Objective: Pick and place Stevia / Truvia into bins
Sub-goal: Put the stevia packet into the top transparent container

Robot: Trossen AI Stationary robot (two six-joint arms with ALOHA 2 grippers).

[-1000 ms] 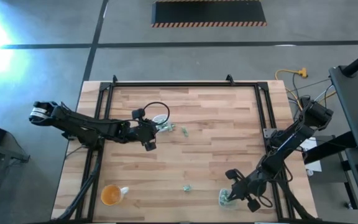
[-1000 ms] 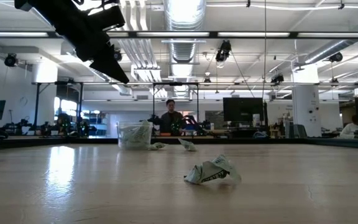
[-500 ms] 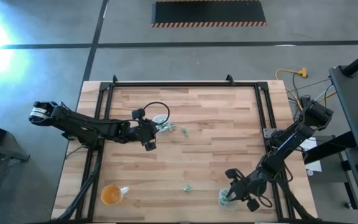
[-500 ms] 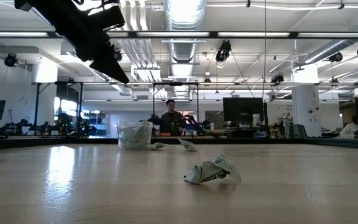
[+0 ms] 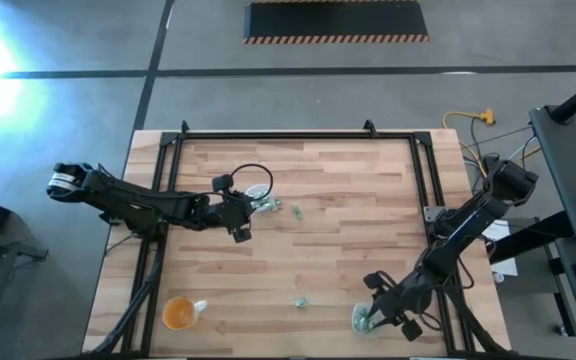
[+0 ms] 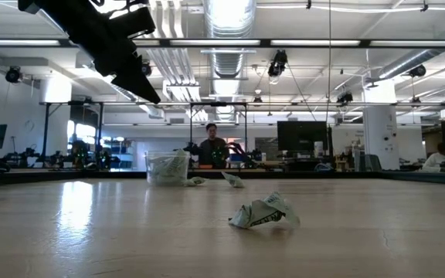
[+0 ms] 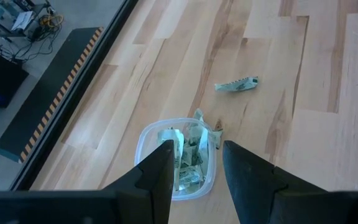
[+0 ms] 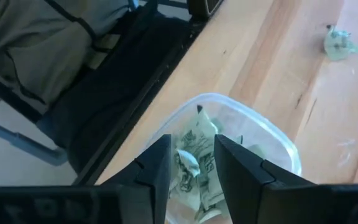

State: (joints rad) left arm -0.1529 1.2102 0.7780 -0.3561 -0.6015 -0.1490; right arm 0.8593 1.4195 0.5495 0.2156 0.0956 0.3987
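Handling featherlight, crumpled paper packets [image 5: 301, 301] on the desk [image 5: 348, 230]: pinch across the raised fold (flimsy, slippery); both end effectors, right [image 8: 190, 163] and left [image 7: 194, 167], parted, empty, above cups [image 8: 241, 134]

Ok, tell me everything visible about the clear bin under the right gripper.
The clear bin is a small see-through plastic cup with a squarish, rounded rim. It stands upright at the table's front right, close to the table edge. Inside lies a heap of crumpled pale green and white packets. The right gripper hangs right above its mouth with fingers parted and nothing between them; whether they touch the rim cannot be told. One loose packet lies apart on the wood.
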